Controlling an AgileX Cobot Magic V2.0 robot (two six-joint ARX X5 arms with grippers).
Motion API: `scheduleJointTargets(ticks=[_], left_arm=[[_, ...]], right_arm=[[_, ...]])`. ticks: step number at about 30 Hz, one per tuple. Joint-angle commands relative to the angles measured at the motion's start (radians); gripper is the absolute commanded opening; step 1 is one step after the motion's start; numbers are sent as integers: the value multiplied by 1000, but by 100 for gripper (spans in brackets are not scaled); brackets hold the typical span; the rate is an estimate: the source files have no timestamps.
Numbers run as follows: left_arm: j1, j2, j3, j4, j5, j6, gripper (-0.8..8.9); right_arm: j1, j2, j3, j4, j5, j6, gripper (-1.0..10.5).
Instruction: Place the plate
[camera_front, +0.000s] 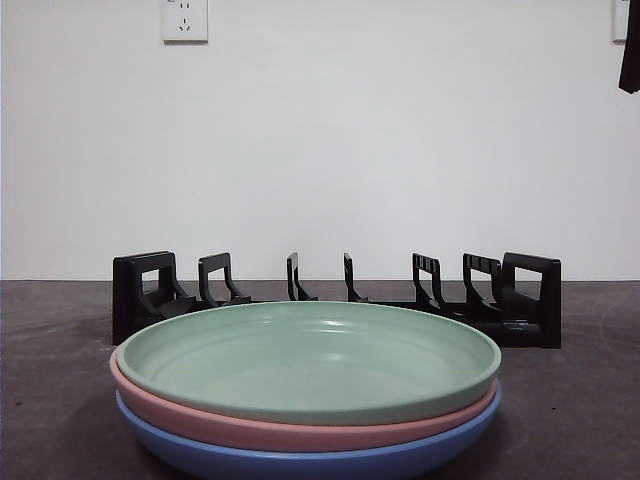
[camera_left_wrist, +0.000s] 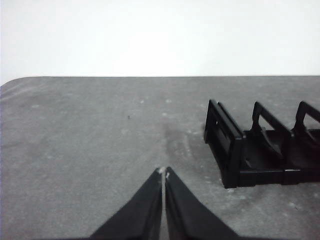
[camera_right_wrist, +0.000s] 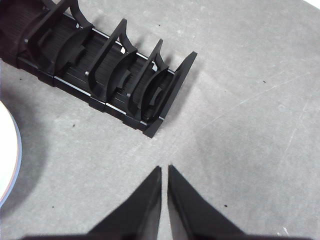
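Three plates lie stacked at the table's front: a green plate (camera_front: 310, 360) on top, a pink plate (camera_front: 300, 428) under it and a blue plate (camera_front: 300, 458) at the bottom. Behind the stack stands a black plate rack (camera_front: 340, 295) with empty slots. My left gripper (camera_left_wrist: 164, 172) is shut and holds nothing, above bare table beside the rack's end (camera_left_wrist: 265, 150). My right gripper (camera_right_wrist: 164, 169) is shut and empty too, hovering off the rack's other end (camera_right_wrist: 115, 75); the stack's edge (camera_right_wrist: 10, 150) shows at the side of that view.
The grey table (camera_front: 580, 400) runs back to a white wall with a power outlet (camera_front: 185, 20). A black arm tip (camera_front: 630, 55) hangs at the top right corner of the front view.
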Motion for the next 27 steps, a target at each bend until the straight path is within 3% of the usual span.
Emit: scheduleJointTargets(ticks=[1, 14, 19, 24, 27], left_arm=[[1, -1, -19, 8, -4, -7, 7], [1, -1, -19, 9, -4, -7, 7], [1, -1, -19, 9, -4, -7, 7], [1, -1, -19, 9, -4, -7, 7], [1, -1, -19, 8, -4, -7, 7]], right_arm=[[5, 5, 5, 10, 1, 13, 17], [5, 5, 5, 10, 1, 13, 17], [-5, -38, 2, 21, 17, -35, 17], [-121, -254, -222, 359, 16, -15, 17], [-219, -433, -420, 508, 16, 100, 17]])
